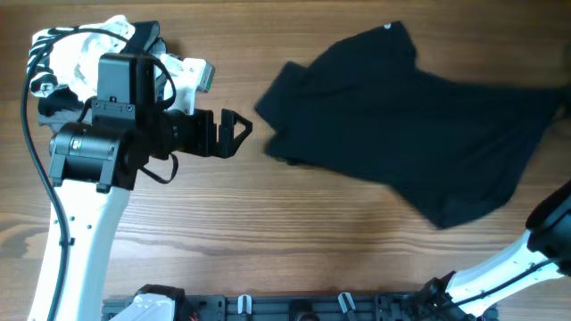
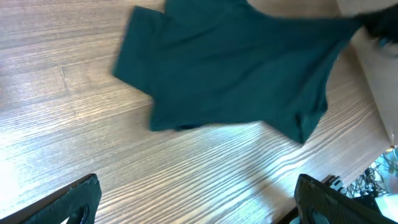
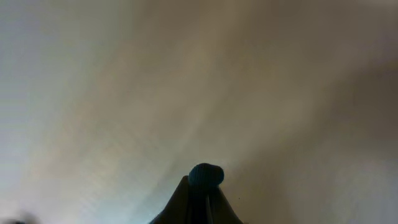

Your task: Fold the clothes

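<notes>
A dark garment (image 2: 236, 68) lies spread on the wooden worktop (image 2: 74, 155), filling the upper middle of the picture. Its right end rises in a taut fold to the top right corner. Low in the corners, the left arm's fingers (image 2: 323, 202) stand wide apart above bare wood.

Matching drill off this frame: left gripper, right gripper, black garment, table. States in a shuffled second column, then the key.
Things:
1. left gripper
2. right gripper
3. black garment
4. table

States:
A. lying rumpled, not yet folded
B. light wood grain
C. fingers open, clear of the cloth
D. fingers shut, pinching dark cloth

Pairs: 1-C, 2-D, 3-A, 4-B
</notes>
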Robot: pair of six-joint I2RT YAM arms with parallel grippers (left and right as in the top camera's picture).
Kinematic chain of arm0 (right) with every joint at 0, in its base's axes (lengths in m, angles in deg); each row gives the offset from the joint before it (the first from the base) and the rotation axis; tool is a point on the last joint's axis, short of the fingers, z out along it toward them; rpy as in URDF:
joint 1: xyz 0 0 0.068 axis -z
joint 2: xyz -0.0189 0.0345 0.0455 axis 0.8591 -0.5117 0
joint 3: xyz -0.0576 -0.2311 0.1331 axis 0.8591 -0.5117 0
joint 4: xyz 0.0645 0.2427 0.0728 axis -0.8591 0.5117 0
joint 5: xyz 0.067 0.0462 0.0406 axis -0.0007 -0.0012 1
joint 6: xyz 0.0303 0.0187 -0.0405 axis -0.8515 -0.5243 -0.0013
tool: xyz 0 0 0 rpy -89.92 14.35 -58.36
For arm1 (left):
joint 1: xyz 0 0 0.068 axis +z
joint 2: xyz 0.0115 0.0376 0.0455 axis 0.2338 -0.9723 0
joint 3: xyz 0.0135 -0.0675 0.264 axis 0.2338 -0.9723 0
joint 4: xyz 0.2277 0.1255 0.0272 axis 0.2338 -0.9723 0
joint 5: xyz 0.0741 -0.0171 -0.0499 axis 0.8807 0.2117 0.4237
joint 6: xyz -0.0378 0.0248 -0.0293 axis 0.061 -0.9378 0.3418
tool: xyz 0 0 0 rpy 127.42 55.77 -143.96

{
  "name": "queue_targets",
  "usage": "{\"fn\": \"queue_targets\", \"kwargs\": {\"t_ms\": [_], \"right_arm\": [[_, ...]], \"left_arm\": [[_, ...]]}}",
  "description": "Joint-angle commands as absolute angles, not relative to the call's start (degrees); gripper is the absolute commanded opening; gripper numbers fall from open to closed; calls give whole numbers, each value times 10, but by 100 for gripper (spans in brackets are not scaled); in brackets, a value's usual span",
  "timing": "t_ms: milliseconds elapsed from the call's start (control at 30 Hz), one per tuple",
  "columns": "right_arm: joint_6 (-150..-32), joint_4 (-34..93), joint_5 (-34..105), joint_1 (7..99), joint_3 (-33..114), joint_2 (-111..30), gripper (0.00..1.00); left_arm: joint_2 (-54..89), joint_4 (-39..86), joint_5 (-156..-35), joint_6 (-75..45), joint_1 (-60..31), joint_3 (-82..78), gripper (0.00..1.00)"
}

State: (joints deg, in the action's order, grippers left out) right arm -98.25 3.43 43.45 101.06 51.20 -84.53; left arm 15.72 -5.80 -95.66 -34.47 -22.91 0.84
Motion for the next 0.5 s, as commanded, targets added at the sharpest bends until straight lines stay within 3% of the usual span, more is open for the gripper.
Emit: {"fn": "queue_targets", "kwargs": {"t_ms": [0, 33, 133, 267, 367, 467], "right_arm": [[-994, 30, 452, 1019, 619, -805, 86], [-998, 35, 452, 1020, 628, -804, 100], [-1017, 77, 482, 1020, 633, -788, 100], [-1014, 165, 621, 1019, 633, -754, 100], [-1013, 252, 709, 1008, 632, -714, 100], [-989, 360, 727, 973, 632, -664, 100]], "left_arm": [[159, -55, -952, -345, -232, 13, 100], [159, -55, -952, -345, -232, 13, 100], [159, -52, -954, -343, -232, 13, 100], [157, -33, -954, -343, -232, 13, 99], [126, -28, -954, -343, -241, 11, 68], [45, -19, -922, -343, -308, 6, 68]]}}
